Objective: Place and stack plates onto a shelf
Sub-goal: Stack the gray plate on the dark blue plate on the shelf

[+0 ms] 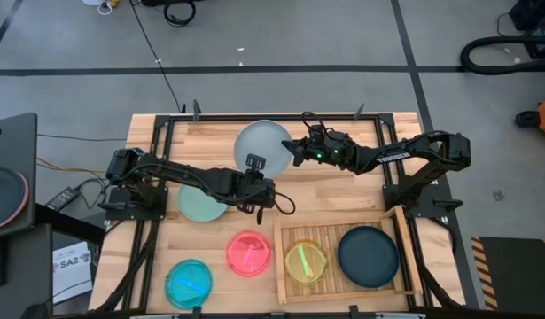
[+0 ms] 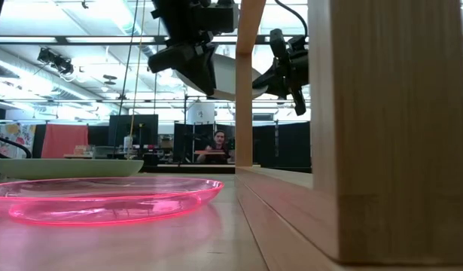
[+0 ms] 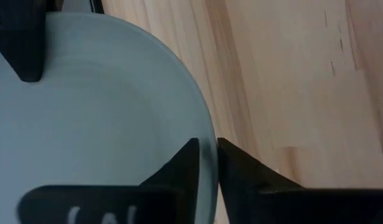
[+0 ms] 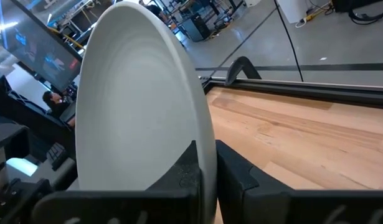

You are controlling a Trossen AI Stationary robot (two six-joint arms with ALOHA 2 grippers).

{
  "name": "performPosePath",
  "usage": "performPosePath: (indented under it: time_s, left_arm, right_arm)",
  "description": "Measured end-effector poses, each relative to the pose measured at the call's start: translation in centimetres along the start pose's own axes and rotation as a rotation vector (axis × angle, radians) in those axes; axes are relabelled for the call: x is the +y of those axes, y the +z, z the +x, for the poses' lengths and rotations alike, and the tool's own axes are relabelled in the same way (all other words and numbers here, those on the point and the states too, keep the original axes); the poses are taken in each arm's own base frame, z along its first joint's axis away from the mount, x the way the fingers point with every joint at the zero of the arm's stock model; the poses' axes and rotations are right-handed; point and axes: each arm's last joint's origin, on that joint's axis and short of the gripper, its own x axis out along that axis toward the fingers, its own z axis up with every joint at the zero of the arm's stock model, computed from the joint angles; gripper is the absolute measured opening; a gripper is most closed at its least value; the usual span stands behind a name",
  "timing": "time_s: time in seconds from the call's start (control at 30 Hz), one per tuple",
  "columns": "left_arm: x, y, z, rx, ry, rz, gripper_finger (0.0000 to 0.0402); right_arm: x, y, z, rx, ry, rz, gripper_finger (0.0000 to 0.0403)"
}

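Note:
A whitish plate (image 1: 263, 142) is up in the air over the table's far middle, between my two grippers. My left gripper (image 1: 257, 168) is shut on its near rim and my right gripper (image 1: 296, 151) on its right rim. In the low view the plate (image 2: 227, 79) shows high up between them. The shelf (image 1: 405, 257), a slatted wooden tray at the near right, holds a yellow-green plate (image 1: 303, 263) and a dark teal plate (image 1: 368, 255). A mint plate (image 1: 199, 206), a pink plate (image 1: 248, 253) and a cyan plate (image 1: 189, 282) lie flat on the table. My left gripper pinches the whitish plate's rim (image 3: 207, 124) between its two fingers, one above and one below, coming from the table's near side. The plate is clear of the table. My right gripper pinches the plate's rim (image 4: 207, 118) on the right side between its two fingers, coming roughly level from the table's right.
The mint plate lies under my left arm. The pink plate (image 2: 103, 197) lies just left of the shelf's raised rim (image 2: 382, 113). Bare tabletop (image 1: 343, 190) lies between the lifted plate and the shelf. A person shows in the room behind the table (image 2: 216, 147).

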Motion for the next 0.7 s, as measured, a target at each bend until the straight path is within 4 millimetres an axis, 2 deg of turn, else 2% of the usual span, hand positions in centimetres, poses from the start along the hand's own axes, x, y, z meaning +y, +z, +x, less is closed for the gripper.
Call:
performPosePath:
  time_s: [0.2,0.33,0.7]
  left_arm:
    - [0.0,0.0,0.0,0.001,0.006,-0.011,0.0125]
    - [0.0,0.0,0.0,0.001,0.005,-0.016,0.0153]
    - [0.0,0.1,0.0,-0.006,0.002,-0.020,0.0162]
  right_arm:
    - [-0.4,0.3,0.1,-0.009,-0.013,-0.006,0.0032]
    - [-1.1,1.2,0.0,-0.043,-0.028,-0.005,0.0032]
    - [-4.1,3.6,0.0,-0.092,-0.084,-0.004,0.0031]
